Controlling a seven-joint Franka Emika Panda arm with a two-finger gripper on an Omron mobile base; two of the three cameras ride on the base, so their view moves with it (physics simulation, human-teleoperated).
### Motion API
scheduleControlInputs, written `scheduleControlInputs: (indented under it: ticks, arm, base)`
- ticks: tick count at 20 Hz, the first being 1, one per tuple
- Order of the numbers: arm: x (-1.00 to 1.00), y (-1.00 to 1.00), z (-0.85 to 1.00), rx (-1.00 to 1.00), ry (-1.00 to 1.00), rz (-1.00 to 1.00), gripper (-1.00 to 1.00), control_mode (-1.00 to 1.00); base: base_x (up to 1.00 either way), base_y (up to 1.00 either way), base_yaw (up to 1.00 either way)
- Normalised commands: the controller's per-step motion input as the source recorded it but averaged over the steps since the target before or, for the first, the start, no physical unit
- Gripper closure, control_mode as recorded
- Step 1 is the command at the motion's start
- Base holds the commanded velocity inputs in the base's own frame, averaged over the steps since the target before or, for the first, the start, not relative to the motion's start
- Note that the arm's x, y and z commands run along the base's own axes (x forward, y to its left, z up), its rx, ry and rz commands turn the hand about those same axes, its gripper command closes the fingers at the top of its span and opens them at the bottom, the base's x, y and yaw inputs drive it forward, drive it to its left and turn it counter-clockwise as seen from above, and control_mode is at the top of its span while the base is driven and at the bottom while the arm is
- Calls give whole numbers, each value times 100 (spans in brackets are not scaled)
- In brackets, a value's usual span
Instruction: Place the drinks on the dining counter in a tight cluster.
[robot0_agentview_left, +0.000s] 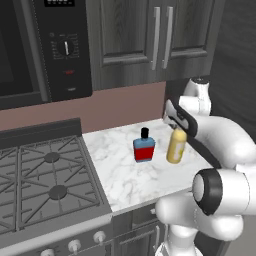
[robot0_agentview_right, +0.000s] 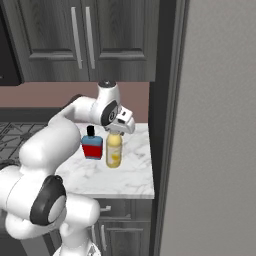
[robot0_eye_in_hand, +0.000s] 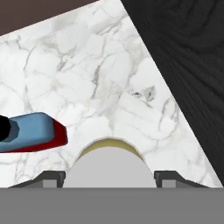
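1. Plainly, little of the task is done: the yellow bottle (robot0_agentview_left: 176, 145) and the red-and-blue bottle (robot0_agentview_left: 144, 148) both stand upright on the small worktop (robot0_agentview_left: 125, 175) beside the stove (robot0_agentview_left: 45, 180), not on any dining counter.

2. Those two stand just beside each other, with a gap between them, the red-and-blue one nearer the stove and the yellow one nearer the dark panel (robot0_agentview_right: 165, 125) at the worktop's far side.

3. The gripper (robot0_agentview_right: 118, 130) sits right over the yellow bottle's top, pointing down at it. From the hand view the pale cap (robot0_eye_in_hand: 109, 168) rises between the two fingertips (robot0_eye_in_hand: 168, 177), one on each side.

4. The jaws stand apart, wider than the cap. Whether the pads touch the bottle I cannot tell (the cap hides the contact), so I read this as a grasp being lined up, not one made.

5. Both bottles look untouched in their placing: neither is lifted or tilted.

6. What is left, as I judge it: close on the yellow bottle, lift it clear, drive the base to the island and set it down; then come back for the red-and-blue bottle and put it close against the first.

7. One care for the lift: the red-and-blue bottle is near enough that a sideways swing could knock it, so a straight rise seems safest.
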Motion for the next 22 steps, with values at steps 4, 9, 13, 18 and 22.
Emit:
scheduleControlInputs:
  ticks: [4, 9, 13, 18, 22]
  arm:
    - [-50, 1, 42, 6, 0, 0, 100, -100]
    - [-54, 6, 29, 3, 0, 0, 100, -100]
    - [-58, 6, 12, 0, 0, 0, 100, -100]
    - [-53, 12, 5, 0, 0, 0, 100, -100]
    - [-57, 9, 5, 0, 0, 0, 100, -100]
  base:
    - [0, 0, 0]
    - [0, 0, 0]
    - [0, 0, 0]
    - [0, 0, 0]
    - [0, 0, 0]
